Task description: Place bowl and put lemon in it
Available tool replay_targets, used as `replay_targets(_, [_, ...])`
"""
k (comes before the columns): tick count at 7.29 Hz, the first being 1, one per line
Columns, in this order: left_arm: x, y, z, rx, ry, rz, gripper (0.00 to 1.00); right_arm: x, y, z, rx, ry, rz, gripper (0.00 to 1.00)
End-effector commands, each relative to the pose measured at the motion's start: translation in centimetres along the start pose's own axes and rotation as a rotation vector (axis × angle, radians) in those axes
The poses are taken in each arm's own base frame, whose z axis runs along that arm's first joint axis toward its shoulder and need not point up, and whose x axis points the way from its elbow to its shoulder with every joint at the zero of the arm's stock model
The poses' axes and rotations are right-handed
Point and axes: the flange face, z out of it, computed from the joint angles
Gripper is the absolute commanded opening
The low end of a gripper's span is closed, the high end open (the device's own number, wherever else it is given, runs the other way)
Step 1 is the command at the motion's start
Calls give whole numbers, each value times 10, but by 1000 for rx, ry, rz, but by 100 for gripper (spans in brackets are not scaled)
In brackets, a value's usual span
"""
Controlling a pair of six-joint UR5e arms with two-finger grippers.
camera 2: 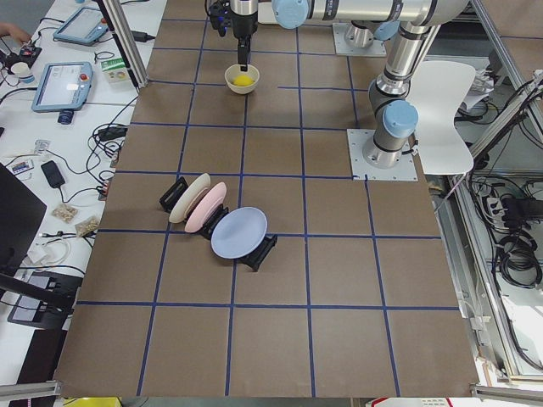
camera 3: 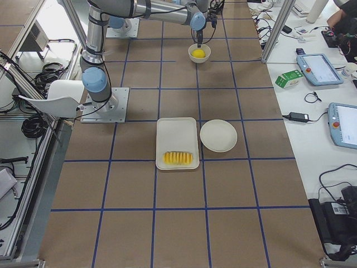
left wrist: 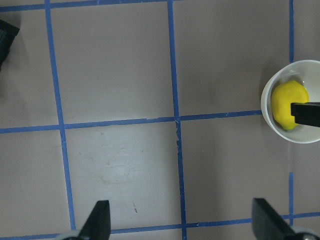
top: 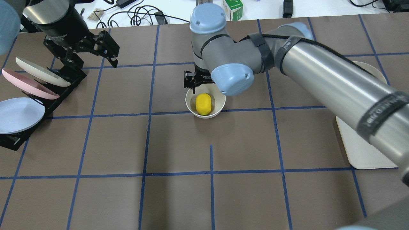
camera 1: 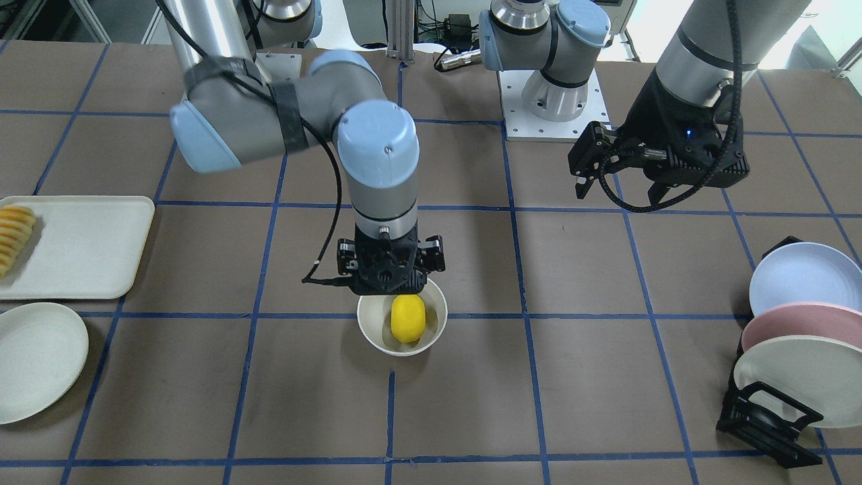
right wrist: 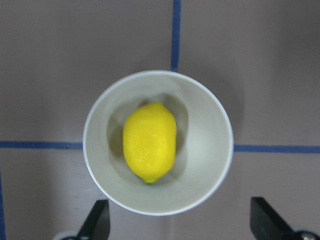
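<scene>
The off-white bowl (camera 1: 369, 331) stands upright on the brown table near its middle, on a blue grid line. The yellow lemon (camera 1: 407, 318) lies inside it, loose. My right gripper (camera 1: 390, 286) hangs straight over the bowl, open and empty; the right wrist view shows the lemon (right wrist: 150, 142) in the bowl (right wrist: 212, 150) with both fingers spread wide beyond the rim. My left gripper (camera 1: 619, 185) is open and empty, raised above the table off to the side near the plate rack. The left wrist view shows the bowl (left wrist: 267, 107) and lemon (left wrist: 282, 102) at its right edge.
A black rack (camera 1: 768, 421) holds three pastel plates (camera 1: 801, 276) on my left side. On my right side lie a cream tray (camera 1: 87, 249) with ridged yellow-orange sliced food (camera 1: 15, 236) and a flat cream plate (camera 1: 37, 360).
</scene>
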Motion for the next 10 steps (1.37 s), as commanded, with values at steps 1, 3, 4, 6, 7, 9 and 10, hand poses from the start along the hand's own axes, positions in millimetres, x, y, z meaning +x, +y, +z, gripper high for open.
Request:
replay_targets(1, [0,-1,0,0,-3,-2,100,85,32,-105,-30,16,17,100])
replay_targets(3, [-1,-4,-3,4,-5,-6,100,147,61,-153,-44,22,19,100])
replay_targets(4, [-1,-4,-2,3,-5,-6,100,156,73,-168,-22,8,17,100])
replay_targets(6, [-1,-5,0,0,-3,-6,100,158,75,-161,-14,7,18,100])
replay_targets(7, [-1,-5,1,-2,-4,-6,100,158,74,-166,-3,2,18,100])
replay_targets(9, [0,-5,2,-5,-2,-5,100,159,73,-168,2,12,19,100])
replay_targets(10, [0,-6,4,-8,-2,-5,100,159,74,-165,-3,17,18,100])
